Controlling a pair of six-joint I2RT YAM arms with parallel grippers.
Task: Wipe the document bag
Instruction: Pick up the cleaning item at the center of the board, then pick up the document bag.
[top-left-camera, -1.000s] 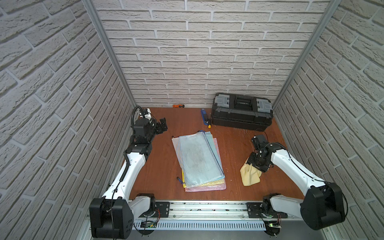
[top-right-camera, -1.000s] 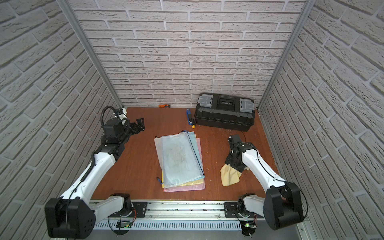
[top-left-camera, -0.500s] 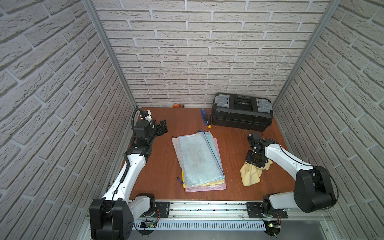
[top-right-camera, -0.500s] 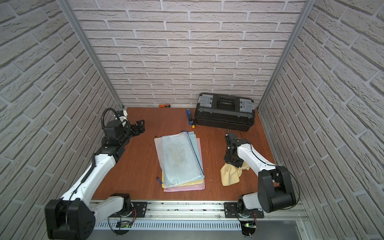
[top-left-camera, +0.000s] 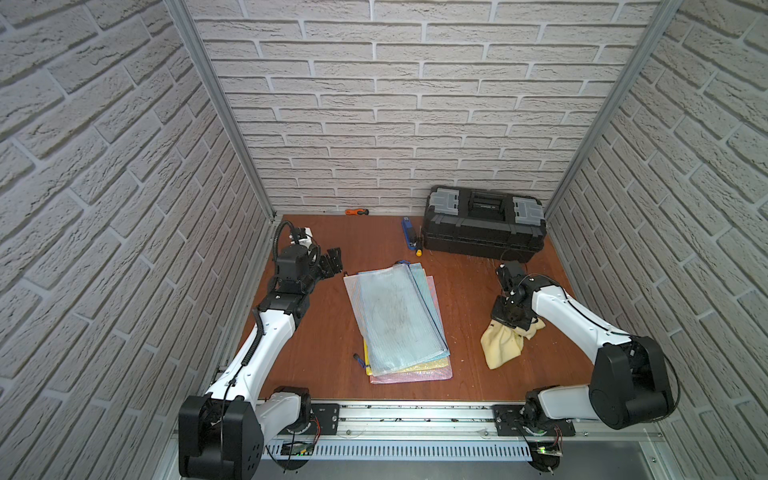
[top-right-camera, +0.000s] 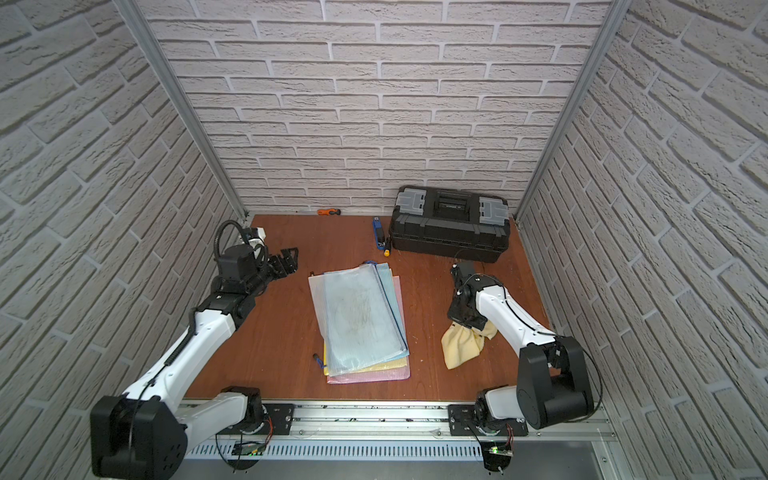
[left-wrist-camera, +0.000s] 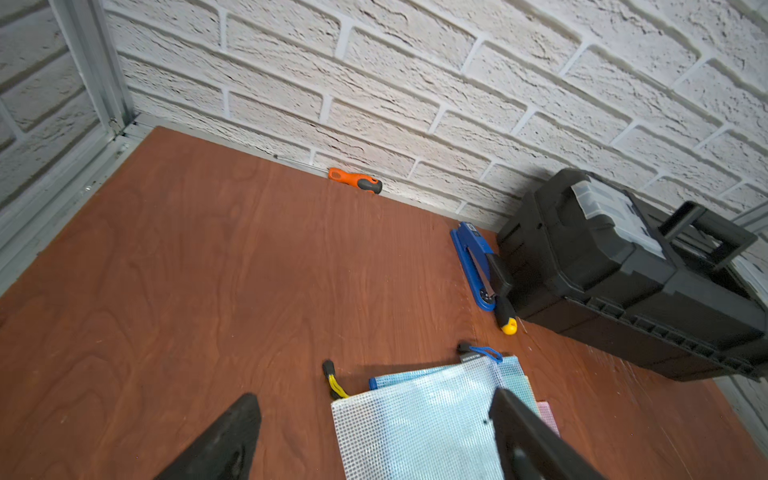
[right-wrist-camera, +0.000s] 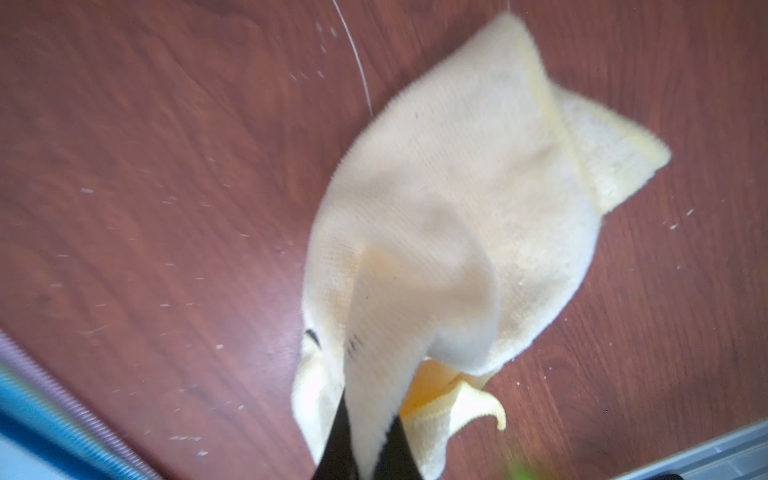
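A stack of mesh document bags lies mid-table, and the top one, the pale blue document bag (top-left-camera: 395, 316) (top-right-camera: 361, 316), shows dark smudges. To its right a yellow cloth (top-left-camera: 505, 345) (top-right-camera: 461, 345) is bunched on the table. My right gripper (top-left-camera: 510, 322) (top-right-camera: 466, 318) points down and is shut on a fold of the cloth (right-wrist-camera: 457, 199), pinched between its black fingers (right-wrist-camera: 337, 440). My left gripper (top-left-camera: 332, 262) (top-right-camera: 289, 259) hovers open off the stack's far left corner. In the left wrist view that bag corner (left-wrist-camera: 424, 424) lies between its spread fingers (left-wrist-camera: 232, 432).
A black toolbox (top-left-camera: 484, 224) stands at the back right, with a blue tool (top-left-camera: 408, 230) and a yellow-tipped screwdriver beside it. An orange screwdriver (top-left-camera: 356, 212) lies against the back wall. Brick walls close three sides, and a metal rail (top-left-camera: 415, 413) runs along the front.
My right gripper has closed on the yellow cloth and gathered a fold of it. My left gripper has edged a little toward the bags' corner.
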